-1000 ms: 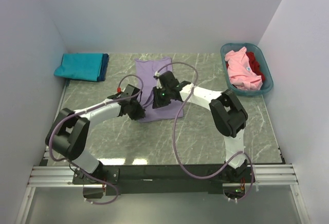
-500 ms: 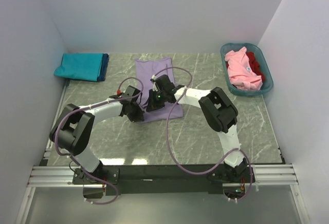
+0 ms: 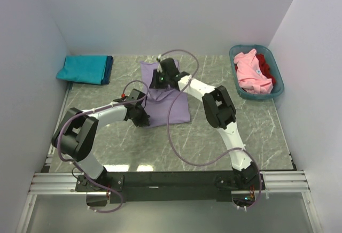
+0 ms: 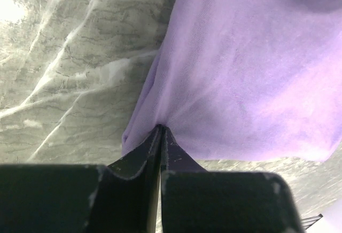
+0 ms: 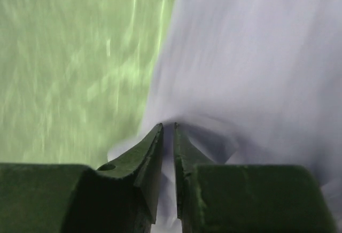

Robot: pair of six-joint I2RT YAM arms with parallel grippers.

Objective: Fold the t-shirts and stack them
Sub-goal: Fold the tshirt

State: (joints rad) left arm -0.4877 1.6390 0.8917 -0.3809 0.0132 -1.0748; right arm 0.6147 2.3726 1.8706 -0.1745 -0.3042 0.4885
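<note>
The purple shirt (image 5: pixel 256 56) and table (image 5: pixel 69 56) are showing blurred in the right wrist view. The pink shirt (image 3: pixel 250 74) is hiding most of the red shirt (image 3: pixel 265 61); the teal shirt (image 3: pixel 81 68) is covering most of the blue shirt (image 3: pixel 110 65)

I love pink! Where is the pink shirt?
In the top view, the pink shirt lies in the teal basket at the far right corner of the table, beside a red shirt.

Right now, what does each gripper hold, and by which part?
Both hold the purple shirt. The left gripper pinches its near left corner; the right gripper pinches an edge farther back.
</note>
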